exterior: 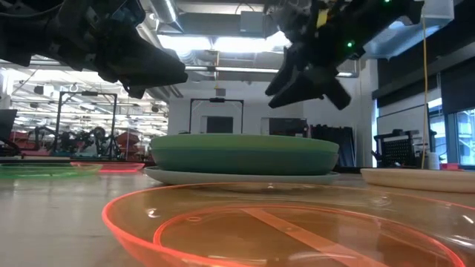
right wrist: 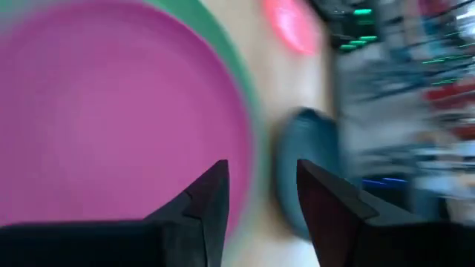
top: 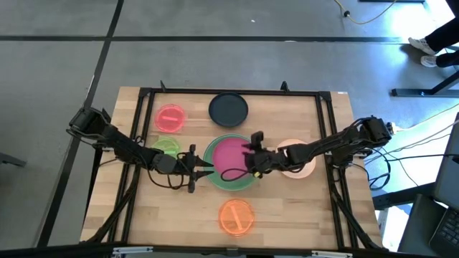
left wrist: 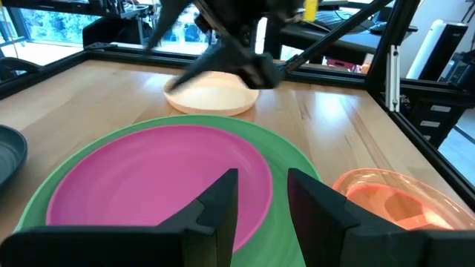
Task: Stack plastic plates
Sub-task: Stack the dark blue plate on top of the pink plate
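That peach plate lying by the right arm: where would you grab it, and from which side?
Probably by its thin raised rim. The peach plate lies flat on the table, shallow and too wide to span, so one finger would go over the rim and one under. Its outer edge, away from the magenta plate, looks clearest. The right pincer is nearest; both pincers are open.
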Available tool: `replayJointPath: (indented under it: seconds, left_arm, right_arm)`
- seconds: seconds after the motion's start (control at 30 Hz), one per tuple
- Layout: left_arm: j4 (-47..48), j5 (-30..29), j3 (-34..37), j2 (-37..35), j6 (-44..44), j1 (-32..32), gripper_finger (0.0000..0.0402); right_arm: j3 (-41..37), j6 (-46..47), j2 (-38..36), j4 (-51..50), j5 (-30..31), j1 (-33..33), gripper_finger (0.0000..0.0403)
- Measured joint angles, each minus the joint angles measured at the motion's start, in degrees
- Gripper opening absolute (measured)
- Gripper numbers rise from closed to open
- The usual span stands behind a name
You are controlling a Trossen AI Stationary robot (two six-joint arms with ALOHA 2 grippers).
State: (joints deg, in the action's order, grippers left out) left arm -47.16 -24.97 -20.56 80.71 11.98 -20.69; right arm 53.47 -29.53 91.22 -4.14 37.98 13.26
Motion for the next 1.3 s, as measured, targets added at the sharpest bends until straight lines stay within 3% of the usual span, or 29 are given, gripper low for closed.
replayJointPath:
  seconds: [0.13, 0.23, 0.4, 0.73, 1.1, 1.3]
  left_arm:
    - [0.0, 0.0, 0.0, 0.0, -0.03, 0.0, 0.011]
    - [0.02, 0.0, 0.0, 0.0, 0.01, 0.0, 0.011]
    - [0.02, -0.01, 0.0, 0.0, 0.01, 0.0, 0.011]
    - [0.07, -0.02, 0.0, 0.0, 0.01, 0.0, 0.011]
    - [0.42, -0.04, 0.0, 0.0, -0.06, 0.02, 0.011]
    - [0.45, -0.09, 0.0, 0.0, -0.08, 0.02, 0.011]
  right_arm:
    - [0.02, -6.96, 0.0, 1.03, 5.32, -2.36, 0.0151]
    - [0.02, -6.31, 0.0, 0.48, 4.89, -5.2, 0.0151]
    - [0.02, -3.42, 0.0, -1.31, -3.69, -12.01, 0.0151]
    - [0.02, -2.14, 0.0, -2.08, -29.35, -27.52, 0.0151]
    - [0.04, -2.22, 0.64, -0.27, -38.07, -34.95, 0.0151]
    - [0.07, -2.46, 5.19, 4.03, -40.68, -35.53, 0.0151]
